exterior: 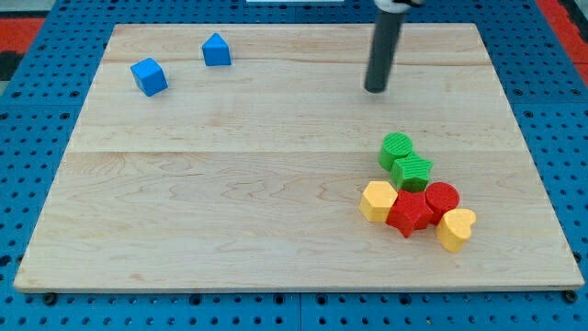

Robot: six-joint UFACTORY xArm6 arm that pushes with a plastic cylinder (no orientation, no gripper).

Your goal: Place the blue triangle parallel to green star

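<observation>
The blue triangle [216,50] sits near the view's top left on the wooden board [230,184]. The green star [412,170] lies at the view's right, in a tight cluster of blocks. My tip [376,89] rests on the board at the view's top, right of centre. It is far to the right of the blue triangle and above the green star, touching no block.
A blue cube [149,76] lies left of the blue triangle. Around the green star are a green cylinder [397,147], a yellow hexagon [378,200], a red star [410,213], a red cylinder [442,199] and a yellow heart [456,229].
</observation>
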